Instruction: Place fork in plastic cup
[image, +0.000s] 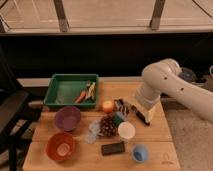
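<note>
The fork (91, 91), a thin pale cream utensil, lies in the green tray (60, 90) at the back left of the wooden table, next to an orange-red carrot-like piece (81, 96). A clear plastic cup (92, 132) sits near the table's middle, just left of a pinecone (107, 125). My gripper (133, 112) hangs from the white arm (165, 85) well above the table's right half, well right of the tray. Its pale fingers stand open with nothing between them.
An orange fruit (107, 106) and a small striped object (122, 105) lie just left of the gripper. A white cup (126, 130), blue cup (140, 153), black flat object (113, 148), purple bowl (67, 118) and orange bowl (61, 146) fill the front. A dark chair (12, 107) stands left.
</note>
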